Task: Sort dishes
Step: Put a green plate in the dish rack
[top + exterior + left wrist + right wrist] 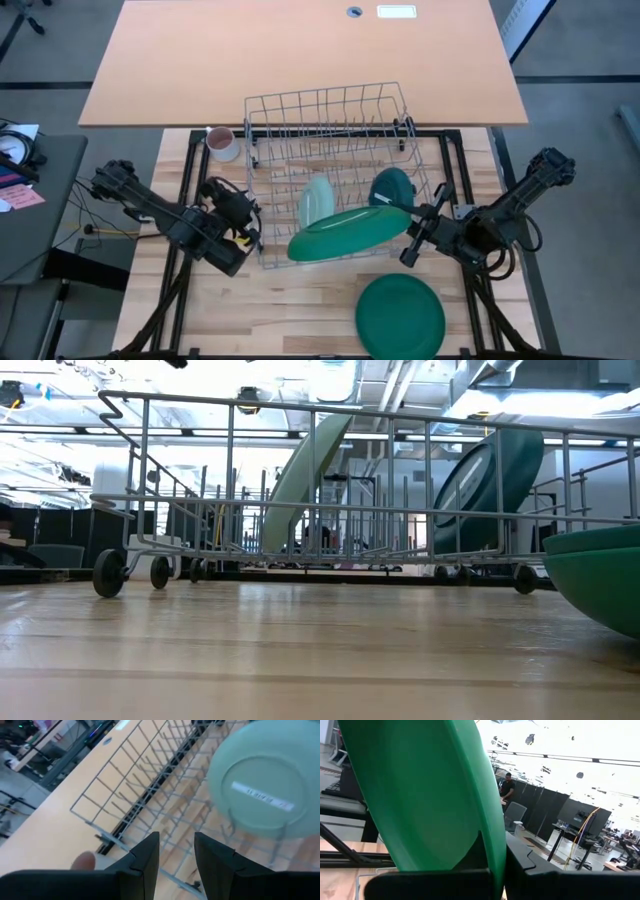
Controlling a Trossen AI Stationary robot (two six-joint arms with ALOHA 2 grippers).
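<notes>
A large dark green plate is held up by its rim at the R gripper, jaws pinched shut on the edge; in the R wrist view the plate fills most of the frame, its rim clamped between the two dark fingers. From above it is seen tilted, lying across the near edge of the wire rack, not yet in any slot.

Inside the rack, two dishes are already stood on edge: the small pale mint plate and, beside it toward the R arm, the smaller dark teal plate. Both are confirmed upright between the tines in the low view, mint and teal. A second large green plate is left flat on the wooden table, near the front, apart from the rack. A third large one is not seen.

Step in hand, as judged: the held plate is to be racked. To do it well, the plate should be turned more upright first, then aligned w/ a free gap between tines, clear of mint and teal. Rim should be lowered slowly so the wires aren't snagged, w/ release only once weight is taken by the rack.

L gripper is moving at the rack's L side, jaws part open, nothing held; the fingers are shown w/ a clear gap. A small mug is sat by the rack's far L corner.
</notes>
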